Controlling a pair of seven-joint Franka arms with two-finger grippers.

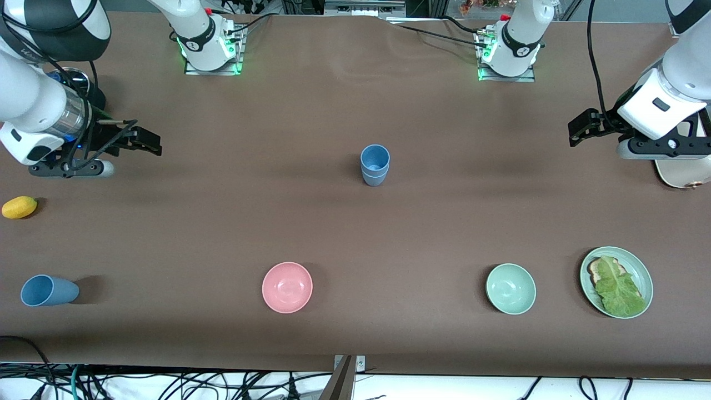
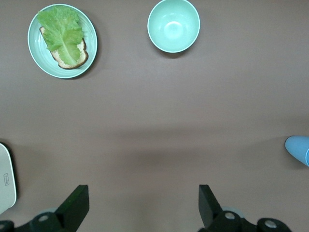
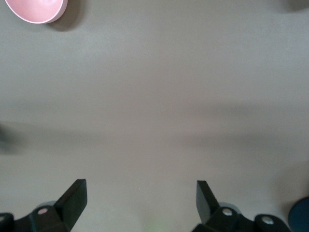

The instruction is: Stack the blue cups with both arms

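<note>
Two blue cups (image 1: 375, 165) stand nested in an upright stack at the table's middle. A third blue cup (image 1: 49, 290) lies on its side near the front edge at the right arm's end. My right gripper (image 1: 145, 142) hangs open and empty over bare table at the right arm's end, well apart from both. My left gripper (image 1: 579, 133) hangs open and empty over the left arm's end. In the left wrist view the gripper (image 2: 144, 205) is open, and a blue cup's edge (image 2: 299, 149) shows at the border. In the right wrist view the gripper (image 3: 141, 200) is open over bare table.
A pink bowl (image 1: 287, 287), a mint-green bowl (image 1: 510, 289) and a green plate (image 1: 640, 265) with bread and lettuce stand in a row near the front edge. A yellow fruit (image 1: 19, 207) lies at the right arm's end. An off-white object (image 1: 680, 172) lies under the left arm.
</note>
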